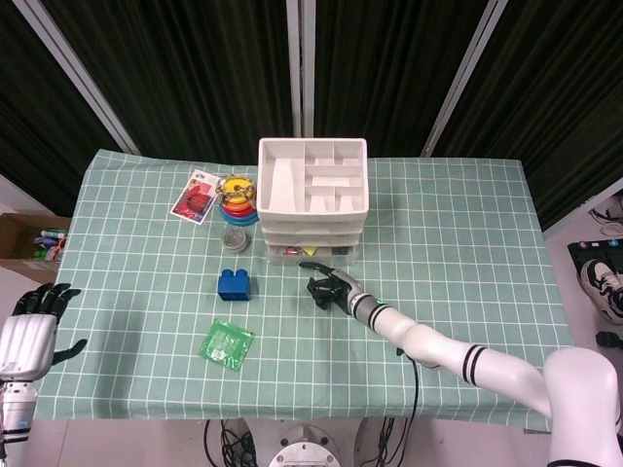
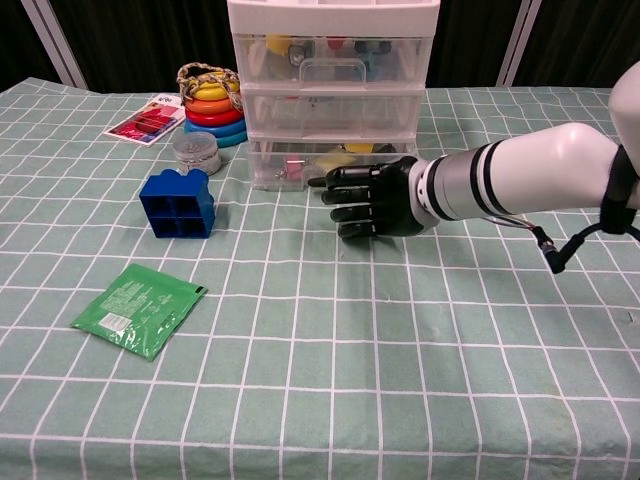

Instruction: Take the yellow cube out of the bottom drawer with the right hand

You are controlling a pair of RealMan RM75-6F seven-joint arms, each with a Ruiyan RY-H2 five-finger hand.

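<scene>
The white three-drawer cabinet [image 1: 313, 185] [image 2: 335, 60] stands at the table's back middle. Its bottom drawer [image 1: 292, 255] [image 2: 290, 172] is pulled partly out. Through the clear front a yellow cube [image 2: 340, 158] shows beside a small red piece; from above it is a yellow speck [image 1: 303, 251]. My right hand [image 1: 329, 289] [image 2: 372, 200] is at the drawer's front right, fingers held out close to its front. My left hand [image 1: 34, 326] hangs past the table's left edge, fingers apart and holding nothing.
A blue brick [image 1: 234, 284] [image 2: 178, 202] and a green packet [image 1: 227, 342] [image 2: 138, 308] lie left of my right hand. A ring stack [image 1: 238, 197], a small jar [image 1: 234, 238] and a red card [image 1: 197, 197] sit left of the cabinet. A cardboard box [image 1: 29, 243] stands off the table's left.
</scene>
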